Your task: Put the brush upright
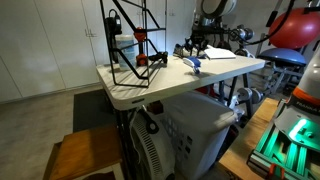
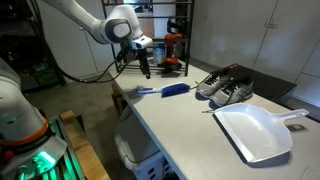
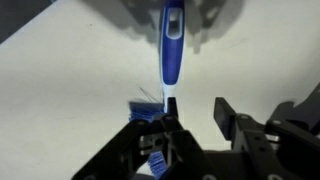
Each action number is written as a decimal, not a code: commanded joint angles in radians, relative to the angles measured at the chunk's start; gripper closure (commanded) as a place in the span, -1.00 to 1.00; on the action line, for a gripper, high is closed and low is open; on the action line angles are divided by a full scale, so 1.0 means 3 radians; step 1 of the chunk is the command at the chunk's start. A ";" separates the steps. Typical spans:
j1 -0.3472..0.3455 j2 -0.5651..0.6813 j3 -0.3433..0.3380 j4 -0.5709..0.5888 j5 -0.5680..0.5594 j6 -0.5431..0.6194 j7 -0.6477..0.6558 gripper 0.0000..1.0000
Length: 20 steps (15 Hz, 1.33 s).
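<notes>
The brush [image 2: 168,90] lies flat on the white table [image 2: 190,125], with a blue and white handle and blue bristles. It also shows in an exterior view [image 1: 193,65]. In the wrist view the handle [image 3: 172,45] runs away from me and the bristles [image 3: 147,104] sit next to my left finger. My gripper [image 3: 197,120] is open and empty, with the brush outside the gap between the fingers. In an exterior view the gripper [image 2: 146,68] hangs just above the brush's end near the table's left edge.
A pair of grey shoes [image 2: 225,88] and a white dustpan [image 2: 255,132] lie on the table beyond the brush. A black wire rack [image 1: 133,45] holding containers stands at one end of the table. A white bin [image 1: 190,135] stands under the table.
</notes>
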 commanded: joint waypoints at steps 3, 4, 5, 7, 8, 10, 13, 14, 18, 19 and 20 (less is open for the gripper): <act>-0.0009 0.0336 0.0088 0.0465 0.0111 -0.0768 -0.0076 -0.81; -0.0011 0.0407 0.0076 0.0514 0.0113 -0.0787 -0.0089 -0.94; -0.0010 0.0472 0.0062 0.0555 0.0155 -0.0771 -0.0144 -1.00; -0.0013 0.0617 0.0035 0.0622 0.0250 -0.0719 -0.0241 -1.00; -0.0019 0.0685 0.0019 0.0647 0.0327 -0.0699 -0.0317 -1.00; -0.0031 0.0799 -0.0002 0.0689 0.0485 -0.0674 -0.0497 -1.00; -0.0035 0.0936 -0.0036 0.0750 0.0648 -0.0717 -0.0668 -1.00; -0.0028 0.0973 -0.0053 0.0772 0.0663 -0.0732 -0.0677 -1.00; -0.0006 0.1070 -0.0094 0.0819 0.0667 -0.0731 -0.0687 -1.00; -0.0005 0.1091 -0.0101 0.0824 0.0662 -0.0723 -0.0684 -0.77; -0.0012 0.1101 -0.0098 0.0829 0.0695 -0.0724 -0.0713 -0.48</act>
